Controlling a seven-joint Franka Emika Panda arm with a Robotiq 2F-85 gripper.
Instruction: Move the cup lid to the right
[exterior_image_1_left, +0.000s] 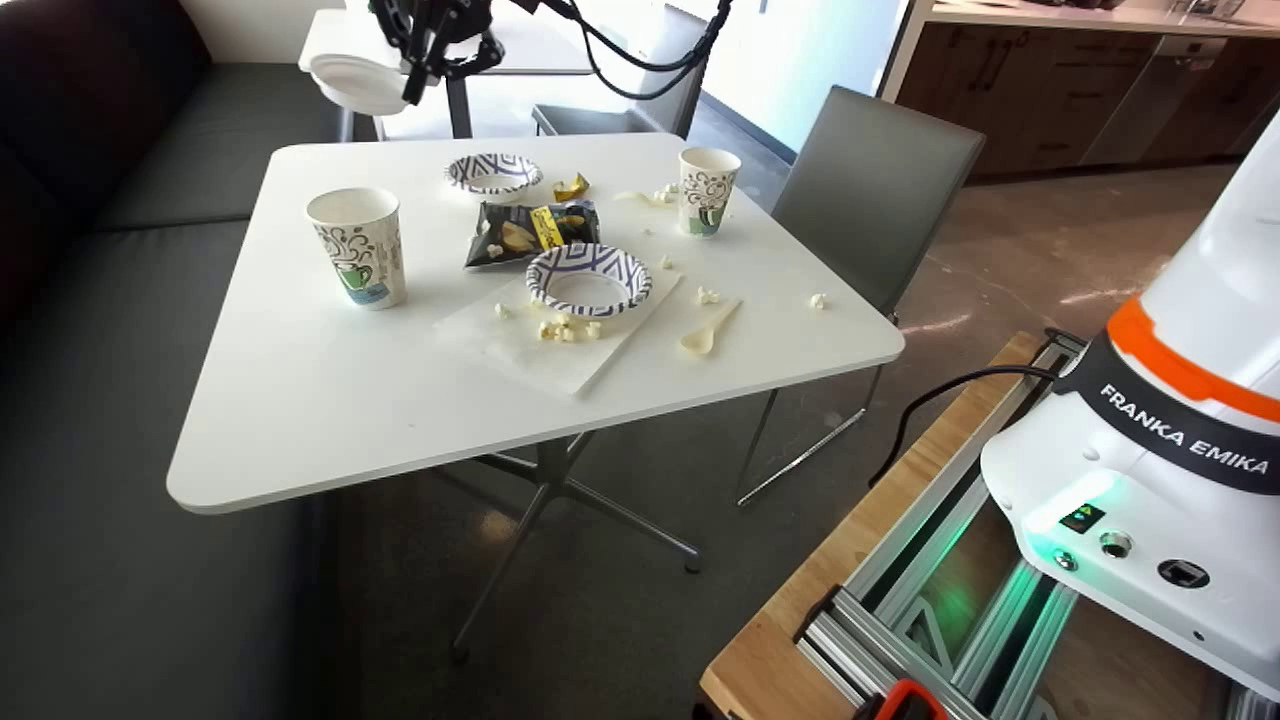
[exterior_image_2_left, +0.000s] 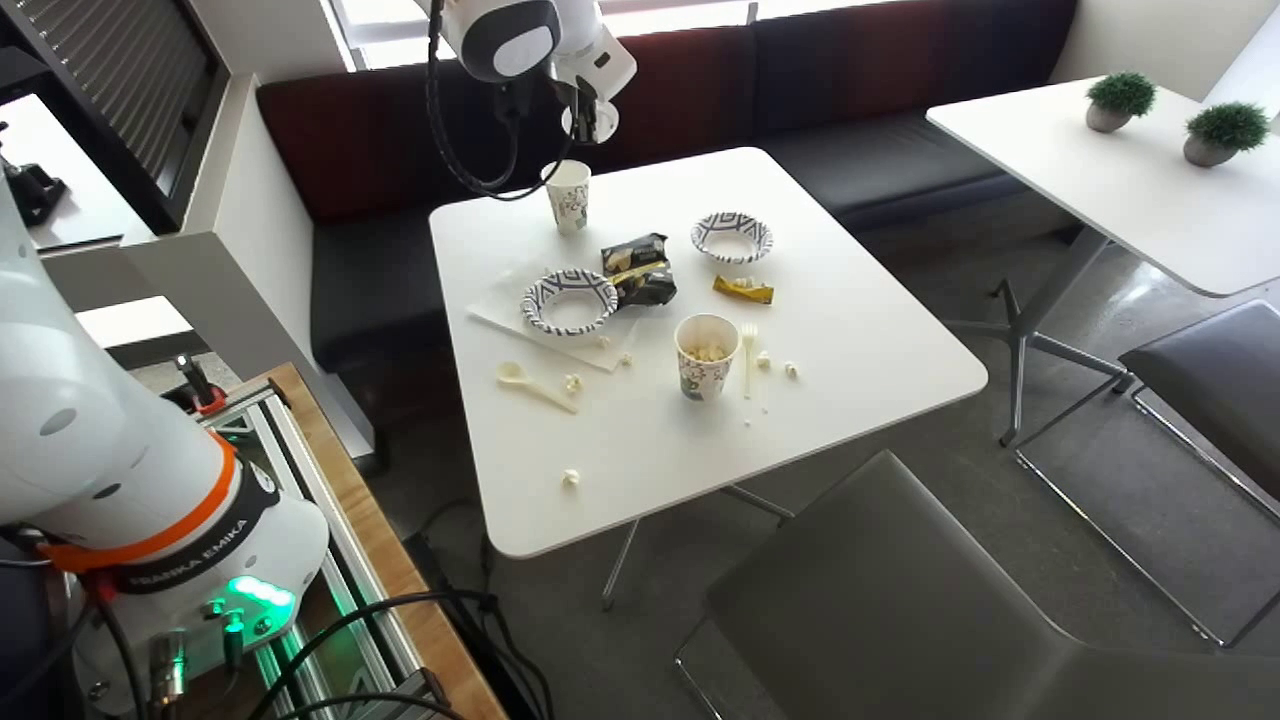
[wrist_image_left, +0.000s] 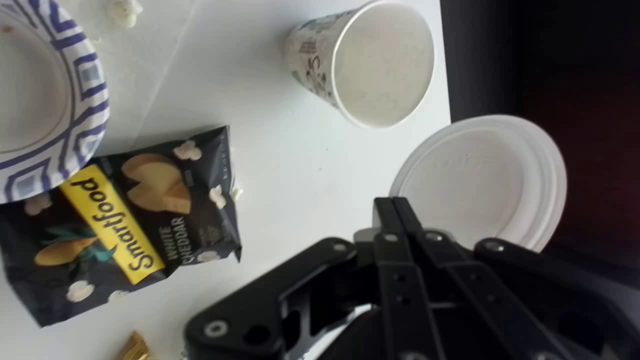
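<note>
The cup lid, a round white plastic disc, hangs tilted in the air past the table edge in an exterior view. It also shows beyond the table in an exterior view, partly behind my gripper. In the wrist view the cup lid is on the right, with its lower part hidden behind the fingers. My gripper is shut with the fingertips together on the lid's rim. My gripper also shows at the top of an exterior view, beside the lid and above table height.
The white table holds a patterned paper cup, another cup with popcorn, patterned dishes, a black snack bag and a spoon. A dark bench and a grey chair stand beside the table.
</note>
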